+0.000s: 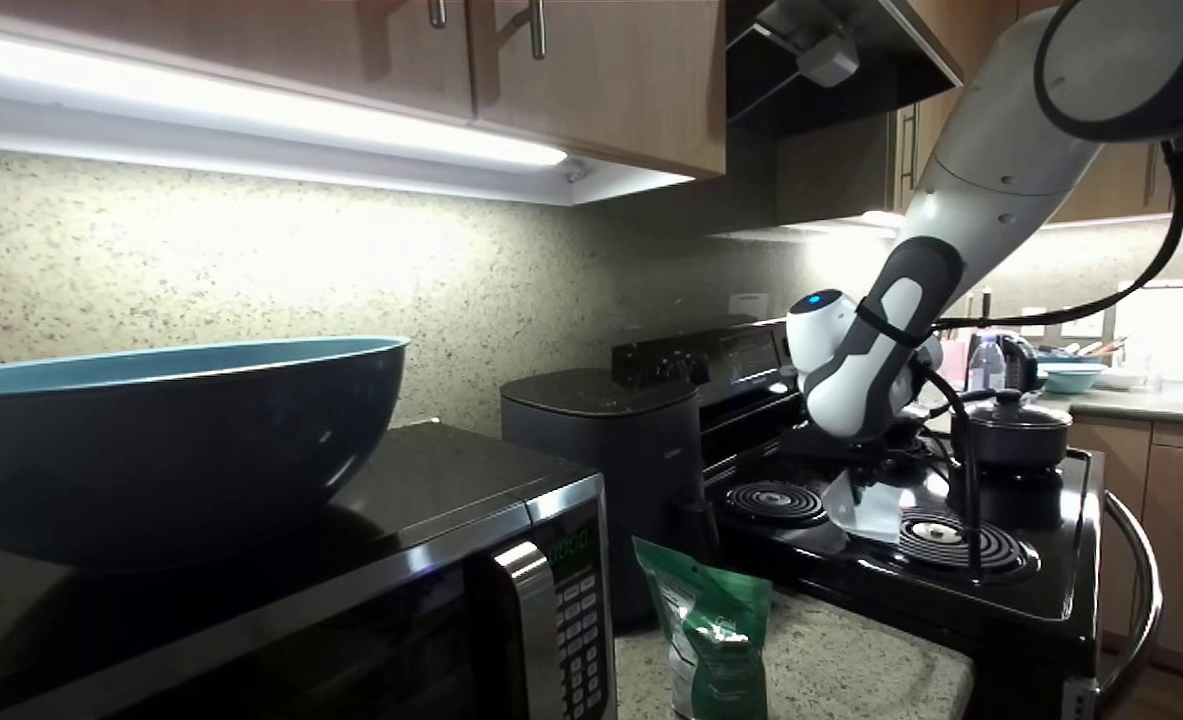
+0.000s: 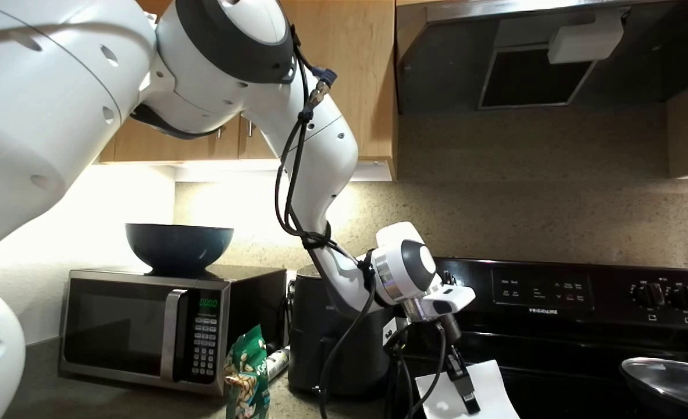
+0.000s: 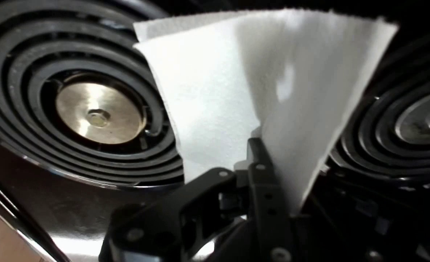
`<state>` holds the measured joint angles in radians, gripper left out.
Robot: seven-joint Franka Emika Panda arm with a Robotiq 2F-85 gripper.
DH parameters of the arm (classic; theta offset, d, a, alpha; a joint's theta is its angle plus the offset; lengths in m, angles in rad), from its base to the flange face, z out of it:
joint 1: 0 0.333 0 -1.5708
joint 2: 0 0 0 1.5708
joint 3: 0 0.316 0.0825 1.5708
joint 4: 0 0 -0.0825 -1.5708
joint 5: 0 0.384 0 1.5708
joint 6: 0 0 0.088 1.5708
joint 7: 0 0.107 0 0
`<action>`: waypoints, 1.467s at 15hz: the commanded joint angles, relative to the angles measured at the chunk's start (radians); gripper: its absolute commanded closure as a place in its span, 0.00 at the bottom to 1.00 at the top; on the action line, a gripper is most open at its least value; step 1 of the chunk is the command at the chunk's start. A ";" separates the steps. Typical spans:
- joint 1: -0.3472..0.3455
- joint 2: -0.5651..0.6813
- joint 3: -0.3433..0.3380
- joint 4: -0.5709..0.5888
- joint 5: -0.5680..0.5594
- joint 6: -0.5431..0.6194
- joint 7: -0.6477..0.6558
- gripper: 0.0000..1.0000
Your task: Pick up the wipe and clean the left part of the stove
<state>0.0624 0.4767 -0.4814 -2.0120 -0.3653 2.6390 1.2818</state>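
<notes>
The wipe [image 3: 207,105] is over the stove [image 1: 1061,572], between the front burner [image 3: 100,116] and the rear burner [image 1: 776,503] on the side nearest the counter [image 1: 851,660]; whether it touches the stove top I cannot tell. It is white and folded, with a crease running down to the jaws, which are pinched together on it, and its two halves fan out past their tips. The jaws tilt downward at the end of the white arm [image 2: 335,145]. Farther over on the stove stands a dark pot [image 1: 1011,440] with a glass lid [image 2: 663,381]. A dark air fryer [image 1: 591,460] stands near the counter's stove-side edge. A green bag [image 1: 716,630] is upright on the counter, apart from its rounded front corner, the base of the bag cut off in both exterior views. Behind the bag lies a white cylinder [image 2: 277,362], partly hidden. Along the counter, beyond the air fryer from the stove, is a microwave [image 2: 128,331] showing green digits, and on top of it sits a wide bowl [image 2: 179,247], dark outside and pale blue within.
</notes>
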 commanded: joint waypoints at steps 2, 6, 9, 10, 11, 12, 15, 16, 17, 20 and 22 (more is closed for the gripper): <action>0.057 -0.021 -0.016 0.024 -0.018 0.081 0.185 0.92; -0.024 -0.007 0.097 0.044 0.085 0.003 0.080 0.93; -0.006 0.003 0.079 0.051 0.053 0.017 0.127 0.93; -0.011 0.005 0.085 0.051 0.056 0.017 0.125 0.93; -0.034 0.003 0.111 0.050 0.082 0.014 0.089 0.93; -0.061 0.000 0.142 0.051 0.122 -0.010 0.054 0.92; -0.144 -0.023 0.242 0.037 0.280 -0.104 -0.081 0.92; -0.158 -0.020 0.256 0.040 0.320 -0.146 -0.114 0.92; -0.180 -0.020 0.276 0.042 0.368 -0.188 -0.156 0.91; -0.196 -0.027 0.275 0.038 0.436 -0.292 -0.192 0.91; -0.201 -0.028 0.264 0.039 0.458 -0.317 -0.182 0.91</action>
<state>-0.1151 0.4713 -0.2221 -1.9570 0.0386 2.3796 1.1328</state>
